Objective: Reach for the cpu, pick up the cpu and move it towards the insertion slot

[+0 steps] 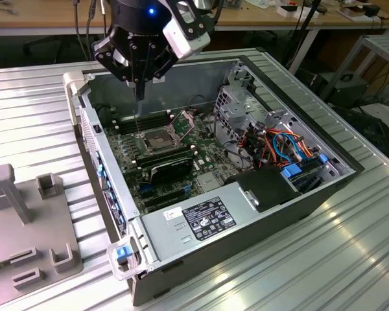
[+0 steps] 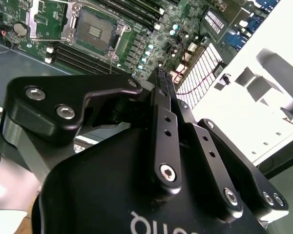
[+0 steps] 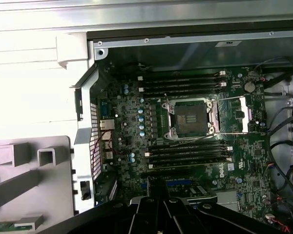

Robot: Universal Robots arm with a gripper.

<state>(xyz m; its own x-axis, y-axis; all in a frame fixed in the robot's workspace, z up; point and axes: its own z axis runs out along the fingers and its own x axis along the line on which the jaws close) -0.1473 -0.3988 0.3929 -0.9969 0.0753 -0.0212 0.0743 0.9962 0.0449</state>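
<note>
Exterior view: the gripper hangs over the open computer case. Its tips point down at the motherboard, near the insertion slot but clear of it, slightly toward the exterior view's left.

Slot: a silvery frame with a dark centre, lying between two banks of long black memory slots. Its hinged cover plate stands raised. In both wrist views the dark centre looks bare, so I judge that no chip is seated there.

Claw: clenched. In the second wrist view the two fingers run together until their tips all but meet. They touch nothing on the board.

Chip: whether the cpu sits between those tips I cannot tell. A thin chip gripped flat would be hidden by the fingers, so its place is unconfirmed. The grey fixture plate lies beside the case at the exterior view's left, well apart from the claw.

Progress, as a judgement: with the claw closed and this near the socket, the reach and pick-up are probably done and the carry is well advanced. The tips are not yet squarely above the frame
</note>
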